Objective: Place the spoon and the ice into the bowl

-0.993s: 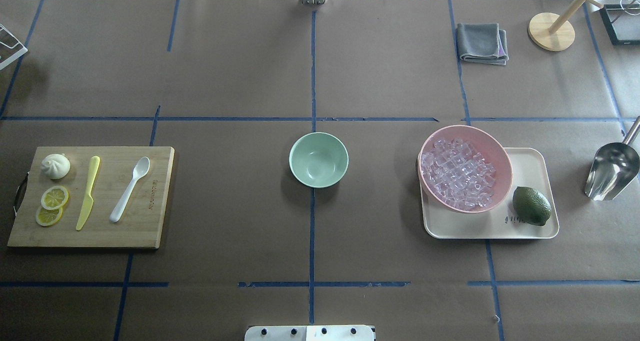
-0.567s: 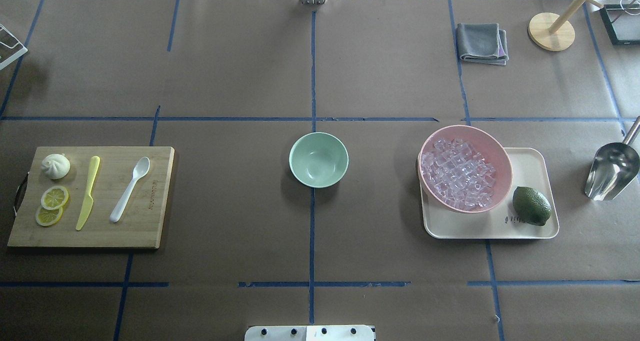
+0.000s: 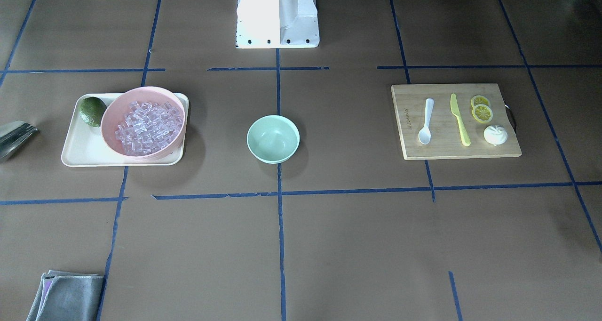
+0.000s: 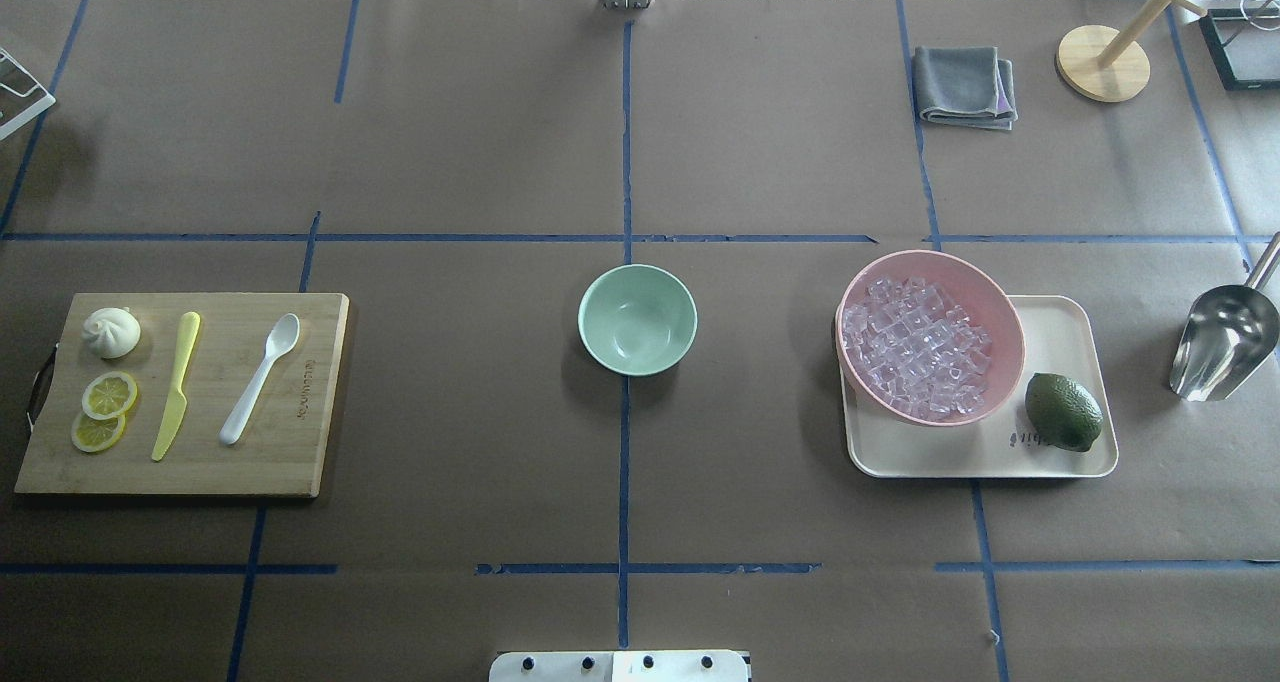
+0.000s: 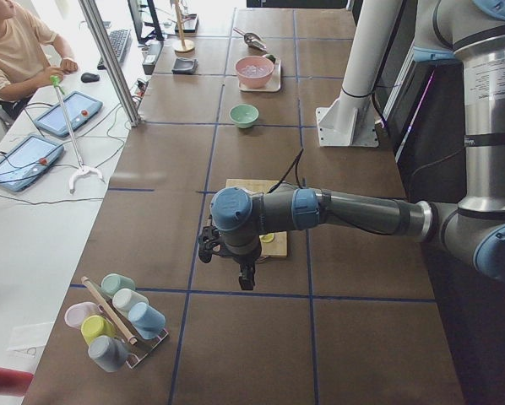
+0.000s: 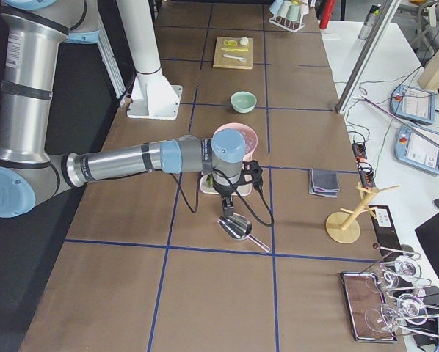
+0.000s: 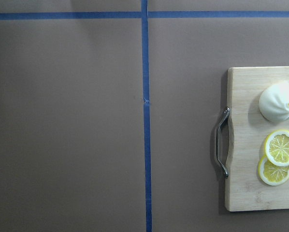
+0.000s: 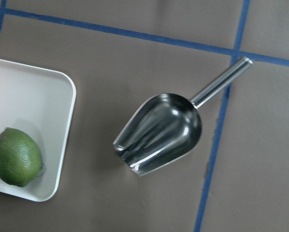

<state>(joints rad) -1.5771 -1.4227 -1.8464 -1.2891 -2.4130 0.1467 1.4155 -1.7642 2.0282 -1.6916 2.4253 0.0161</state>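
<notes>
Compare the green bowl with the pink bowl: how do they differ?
The green bowl is smaller; the pink bowl is wider. The green bowl is empty; the pink bowl is heaped with ice cubes. The green bowl stands straight on the table; the pink bowl sits on a cream tray. Both are round and upright.

The bowl (image 4: 637, 320) is sitting mid-table. On the robot's left a cutting board (image 4: 300, 442) is carrying the spoon (image 4: 259, 378); on its right a tray (image 4: 1060, 332) is holding a larger bowl (image 4: 940, 258) of ice (image 4: 915, 347) and a lime (image 4: 1063, 412).
</notes>
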